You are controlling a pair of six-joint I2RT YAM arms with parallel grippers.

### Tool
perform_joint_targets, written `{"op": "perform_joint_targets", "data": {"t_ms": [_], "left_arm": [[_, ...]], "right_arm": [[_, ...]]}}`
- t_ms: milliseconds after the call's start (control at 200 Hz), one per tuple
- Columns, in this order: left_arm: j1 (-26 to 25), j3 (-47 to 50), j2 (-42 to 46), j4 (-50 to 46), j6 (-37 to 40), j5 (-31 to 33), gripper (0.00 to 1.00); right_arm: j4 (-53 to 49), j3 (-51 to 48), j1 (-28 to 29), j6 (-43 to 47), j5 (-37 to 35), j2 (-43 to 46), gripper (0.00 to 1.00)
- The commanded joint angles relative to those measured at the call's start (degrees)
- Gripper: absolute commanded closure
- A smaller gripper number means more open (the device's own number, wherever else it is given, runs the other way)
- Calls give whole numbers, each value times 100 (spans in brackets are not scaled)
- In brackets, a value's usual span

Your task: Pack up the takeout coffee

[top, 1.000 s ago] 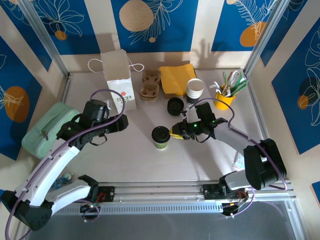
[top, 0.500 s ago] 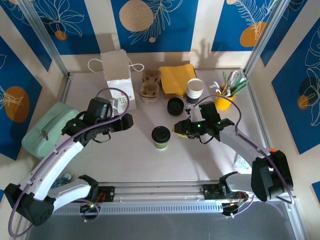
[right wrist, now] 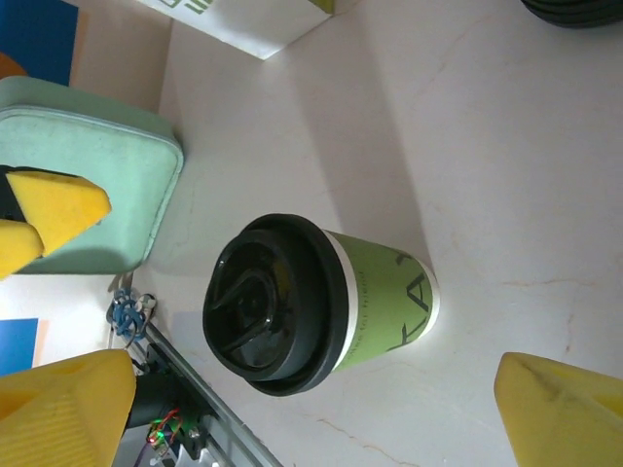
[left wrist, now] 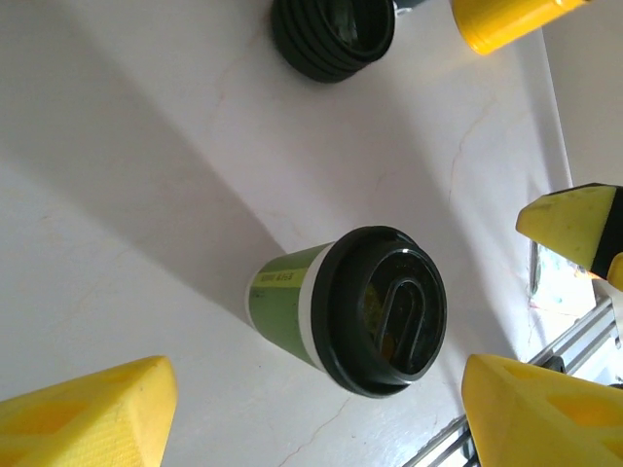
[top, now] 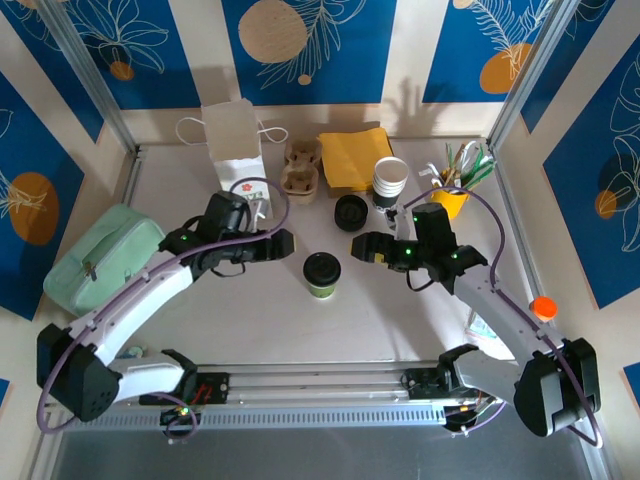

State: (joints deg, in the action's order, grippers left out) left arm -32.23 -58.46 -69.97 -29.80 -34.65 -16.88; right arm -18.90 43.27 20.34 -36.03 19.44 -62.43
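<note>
The takeout coffee [top: 321, 272], a green paper cup with a black lid, stands upright at the middle of the table. My left gripper [top: 283, 243] hovers just left of it, open, and the cup [left wrist: 292, 302] lies ahead between its yellow fingers [left wrist: 88, 413]. My right gripper [top: 362, 247] sits just right of the cup, open and apart from it. In the right wrist view the cup [right wrist: 384, 297] stands free between the spread yellow fingertips [right wrist: 565, 418]. Neither gripper touches the cup.
A white paper bag [top: 238, 155] stands at the back left, with cardboard cup carriers [top: 300, 168], yellow napkins [top: 355, 158], a stack of lidless cups [top: 390, 182] and a stack of black lids [top: 351, 212] beside it. A yellow utensil holder [top: 452, 195] is back right; a mint box [top: 100, 255] is far left.
My right gripper has opened wide and drawn back to the right. My left gripper has moved right, closer to the cup. The cup has stayed put.
</note>
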Motion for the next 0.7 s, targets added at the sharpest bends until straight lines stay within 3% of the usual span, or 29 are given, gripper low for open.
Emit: {"op": "perform_joint_targets", "data": {"t_ms": [0,695], "left_arm": [[-141,168,-199,477,38,-331,23],[-288,616,-836,1212,38,-717,24]], "right_arm": [[-241,66,10,-112,55,-82,5],[99,244,622,-413,243,-1105,10]]}}
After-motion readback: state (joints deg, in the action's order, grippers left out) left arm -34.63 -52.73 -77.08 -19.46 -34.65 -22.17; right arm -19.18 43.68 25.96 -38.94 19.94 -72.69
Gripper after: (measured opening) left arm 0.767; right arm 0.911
